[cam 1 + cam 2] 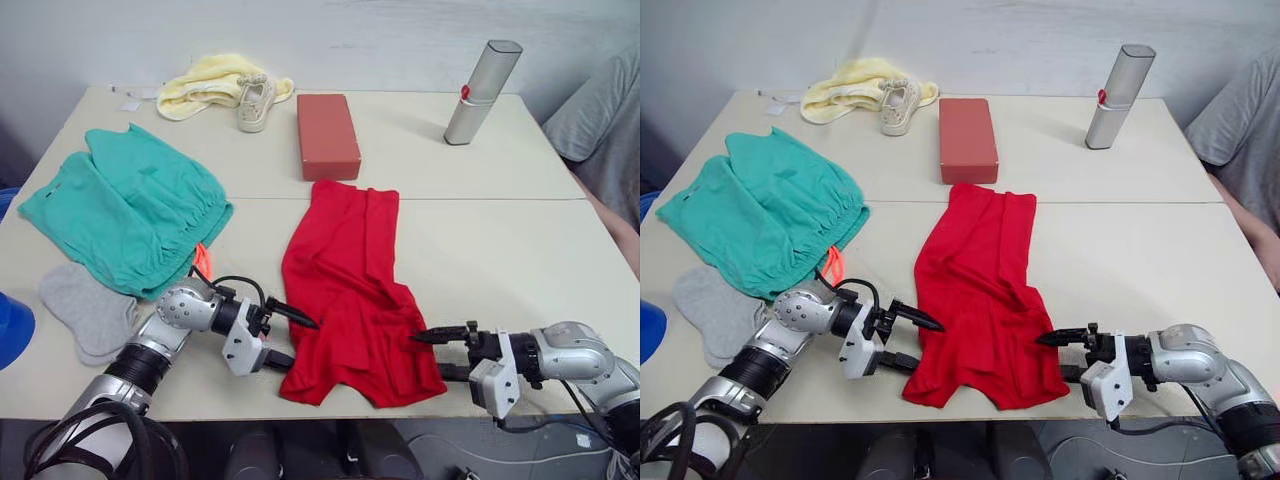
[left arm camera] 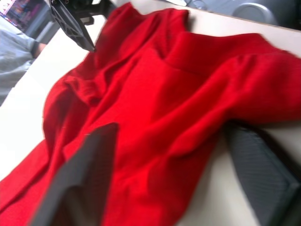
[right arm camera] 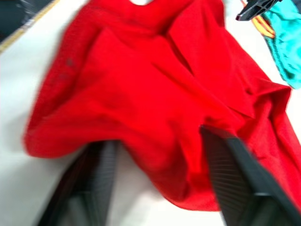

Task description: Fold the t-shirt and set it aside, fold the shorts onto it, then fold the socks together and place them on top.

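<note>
The red t-shirt [image 1: 350, 280] lies crumpled lengthwise at the table's front centre. My left gripper [image 1: 290, 338] is open at the shirt's lower left edge, and its fingers [image 2: 80, 179] straddle red cloth. At the shirt's lower right corner my right gripper [image 1: 433, 354] is open too, its fingers [image 3: 240, 183] on either side of a fold of the hem. The teal shorts [image 1: 130, 210] lie spread at the left, with an orange drawstring [image 1: 203, 258] at the waist. The grey socks [image 1: 90, 310] rest just in front of them, near the left front edge.
At the back stand a red box [image 1: 328, 135], a silver cylinder [image 1: 480, 92], and a pale yellow cloth [image 1: 205, 85] with a small shoe [image 1: 255, 103]. A person's grey sleeve [image 1: 600, 130] is at the right edge. A blue object [image 1: 12, 328] is at the left.
</note>
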